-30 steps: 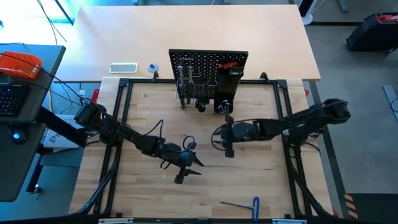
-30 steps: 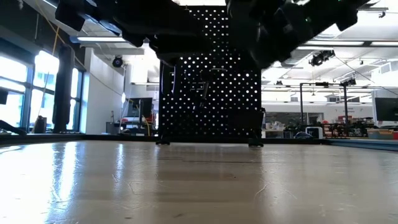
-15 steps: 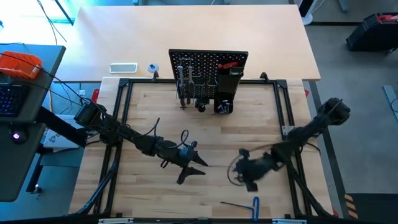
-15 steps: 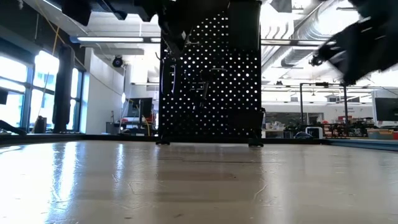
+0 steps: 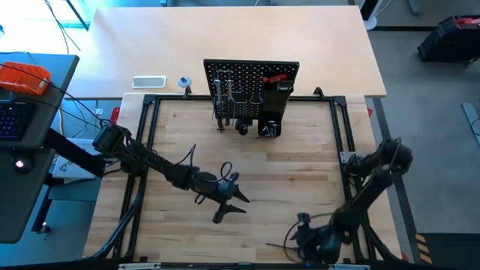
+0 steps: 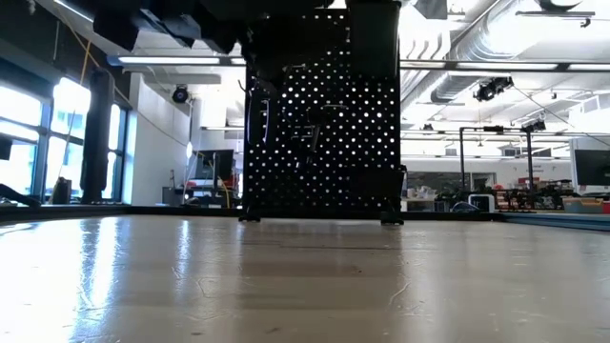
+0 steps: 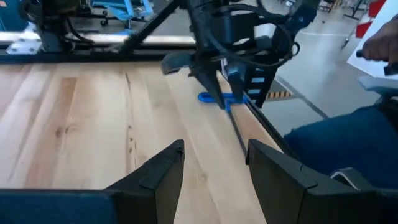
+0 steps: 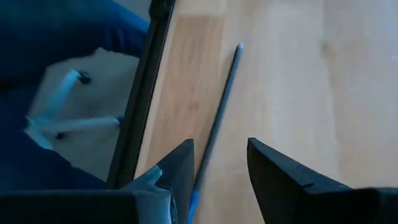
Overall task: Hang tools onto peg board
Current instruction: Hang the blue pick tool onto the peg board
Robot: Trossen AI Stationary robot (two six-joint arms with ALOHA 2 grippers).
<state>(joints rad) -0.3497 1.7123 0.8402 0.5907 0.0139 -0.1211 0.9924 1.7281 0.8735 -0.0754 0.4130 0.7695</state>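
The peg board (image 5: 251,79) stands upright at the table's far side; in the low view the peg board (image 6: 324,124) is seen from its front. Silver tools, a red-handled one (image 5: 277,77) and a black box holder (image 5: 273,105) hang on it. A blue-handled hex key (image 5: 276,245) lies flat by the near edge. My right gripper (image 8: 221,165) is open just above it, a finger on each side of the thin shaft (image 8: 219,115) near the blue handle (image 7: 214,98). My left gripper (image 5: 241,204) hangs open over mid-table, holding nothing.
A black frame rail (image 8: 140,93) runs along the near edge beside the hex key. A person in blue trousers (image 7: 348,143) sits just beyond that edge. Bare wood (image 5: 300,172) lies between the grippers and the peg board.
My right gripper has swept from just in front of the peg board toward the table's near edge, sinking and rolling as it went, and now stands over the hex key. Its fingers stayed apart. The hex key has not moved.
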